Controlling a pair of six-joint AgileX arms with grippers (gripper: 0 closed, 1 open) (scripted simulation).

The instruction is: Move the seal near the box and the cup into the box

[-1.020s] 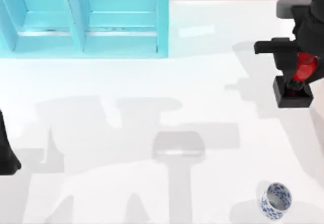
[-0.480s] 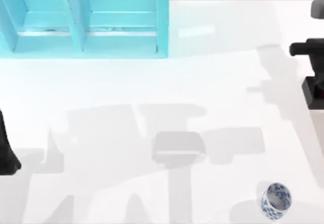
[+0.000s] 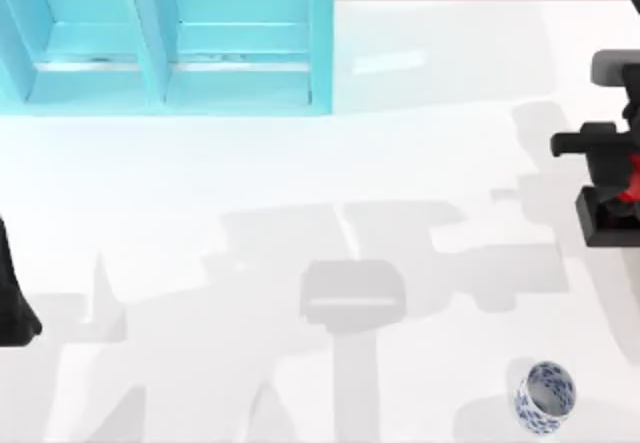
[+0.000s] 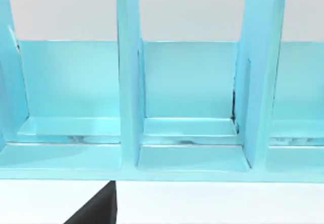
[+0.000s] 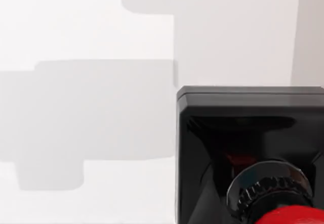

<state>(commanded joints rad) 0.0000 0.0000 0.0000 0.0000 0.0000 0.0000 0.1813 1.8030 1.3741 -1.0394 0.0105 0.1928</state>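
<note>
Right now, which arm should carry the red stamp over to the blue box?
Probably the right arm. Its gripper is already over the seal at the table's right edge. The left arm sits parked far left, away from it.

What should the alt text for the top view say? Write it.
The right gripper holds the seal, black base and red knob, at the table's right edge. The cup sits nearer the camera, the blue box at upper left, the left arm parked at left.
</note>
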